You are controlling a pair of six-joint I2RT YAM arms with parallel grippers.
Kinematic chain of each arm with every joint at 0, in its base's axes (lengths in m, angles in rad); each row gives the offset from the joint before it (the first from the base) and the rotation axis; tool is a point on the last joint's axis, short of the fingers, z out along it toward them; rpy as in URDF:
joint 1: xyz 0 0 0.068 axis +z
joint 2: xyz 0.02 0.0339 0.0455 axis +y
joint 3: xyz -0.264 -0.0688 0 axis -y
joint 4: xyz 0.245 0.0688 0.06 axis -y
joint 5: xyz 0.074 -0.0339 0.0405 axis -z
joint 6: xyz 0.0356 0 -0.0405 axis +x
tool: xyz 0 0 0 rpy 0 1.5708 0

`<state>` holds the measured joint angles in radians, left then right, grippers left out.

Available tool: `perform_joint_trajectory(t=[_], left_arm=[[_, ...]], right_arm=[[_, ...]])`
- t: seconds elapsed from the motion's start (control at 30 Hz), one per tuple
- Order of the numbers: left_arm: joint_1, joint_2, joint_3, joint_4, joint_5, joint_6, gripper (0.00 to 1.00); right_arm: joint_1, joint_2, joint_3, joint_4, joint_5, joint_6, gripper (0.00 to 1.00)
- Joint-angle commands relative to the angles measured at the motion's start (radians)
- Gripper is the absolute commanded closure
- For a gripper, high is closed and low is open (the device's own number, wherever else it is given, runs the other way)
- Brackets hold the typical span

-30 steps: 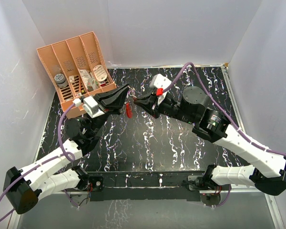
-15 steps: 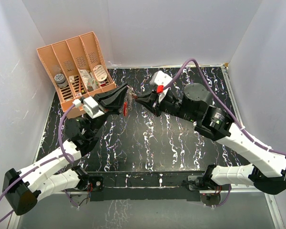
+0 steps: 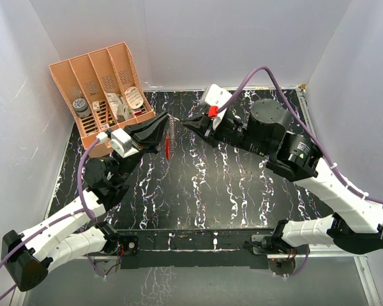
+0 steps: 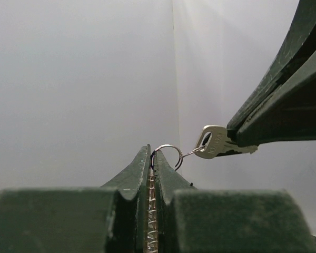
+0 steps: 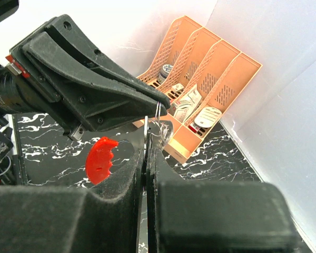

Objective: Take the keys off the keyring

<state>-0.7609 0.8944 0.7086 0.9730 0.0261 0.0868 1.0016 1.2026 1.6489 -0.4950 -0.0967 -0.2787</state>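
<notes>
**Fingers and keyring.** In the left wrist view, the two fingers of the left gripper (image 4: 151, 156) stand at bottom centre, pressed together. They pinch the thin metal loop of the keyring (image 4: 168, 146), which rises just above their tips. A short wire link runs from the loop, rightward, to the silver head of a small key (image 4: 215, 142). The blade of the key is clamped between the closed fingers of the right gripper (image 4: 235, 138), which enters from the upper right of that frame. The loop and key are thus strung between the two grippers, clear of any surface.

**Tag.** In the overhead view, the gripper tips nearly meet in the upper centre of the frame. The red tag (image 3: 168, 148) of the keyring hangs just below the left fingers, over the table (image 3: 242, 191), a black surface with white veining. The right wrist view shows the same tag at left centre, beneath the left gripper's black body.

**Surroundings.** A peach organiser (image 3: 102, 86) with four compartments stands in the upper left corner of the overhead view. It holds several small items. White walls enclose the table on three sides.
</notes>
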Motion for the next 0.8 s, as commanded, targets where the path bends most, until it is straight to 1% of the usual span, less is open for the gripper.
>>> perform_joint_trajectory(t=[0.0,0.17,0.47,0.77], left_arm=[[0.041,-0.014,0.04,-0.072,-0.082,0.023,1.0],[0.041,-0.015,0.058,-0.122,-0.012,-0.015,1.0],[0.041,-0.001,0.093,-0.186,0.148,-0.089,1.0],[0.04,0.025,0.14,-0.191,0.323,-0.176,1.0]], right_arm=[[0.012,-0.003,0.148,-0.009,0.007,-0.056,1.0],[0.012,0.024,0.181,-0.005,0.02,-0.092,1.0],[0.012,0.024,0.171,0.047,0.035,-0.13,1.0],[0.012,0.006,0.142,0.101,0.041,-0.152,1.0]])
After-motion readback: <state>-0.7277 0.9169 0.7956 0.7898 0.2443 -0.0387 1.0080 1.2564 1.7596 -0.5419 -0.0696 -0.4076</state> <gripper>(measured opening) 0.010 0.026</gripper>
